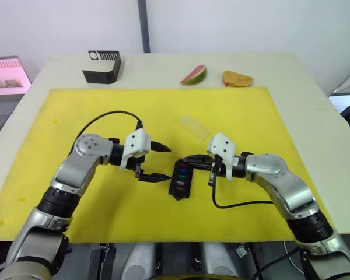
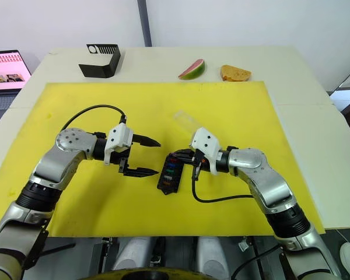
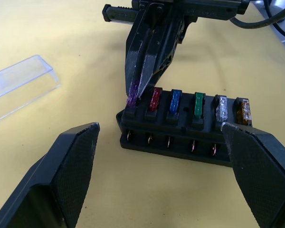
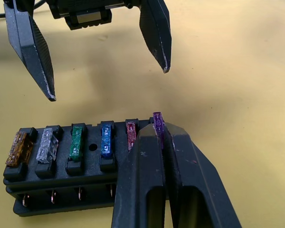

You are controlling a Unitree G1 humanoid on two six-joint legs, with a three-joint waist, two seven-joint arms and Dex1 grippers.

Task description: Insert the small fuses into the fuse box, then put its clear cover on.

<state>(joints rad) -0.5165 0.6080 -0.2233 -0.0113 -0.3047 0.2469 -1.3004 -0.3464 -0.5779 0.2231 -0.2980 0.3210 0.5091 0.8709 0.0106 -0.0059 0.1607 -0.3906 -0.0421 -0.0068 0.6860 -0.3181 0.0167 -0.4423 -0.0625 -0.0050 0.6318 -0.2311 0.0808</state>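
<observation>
Purple fuse (image 3: 132, 100) pinched by right gripper (image 3: 135, 92) at fuse box (image 3: 180, 135).

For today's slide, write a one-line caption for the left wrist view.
Right gripper seats the purple fuse in the fuse box.

- The left arm reached in from the robot's left with its elbow bent, its silver forearm angled toward the middle.
- The left black two-fingered gripper (image 1: 158, 161) pointed toward the right arm, its wrist level, one finger above the other.
- Those left fingers (image 4: 155, 29) stood wide apart, gripping nothing, tips hanging free.
- The right arm came in from the robot's right, elbow bent and forearm lying low.
- The right black two-fingered gripper (image 3: 134, 97) pointed at the left one, tips tilted downward.
- Its fingers (image 4: 142, 175) were pressed close, pinching a tiny purple plastic fuse (image 4: 157, 122) at the tips.
- The two grippers faced each other, near but not touching.
</observation>
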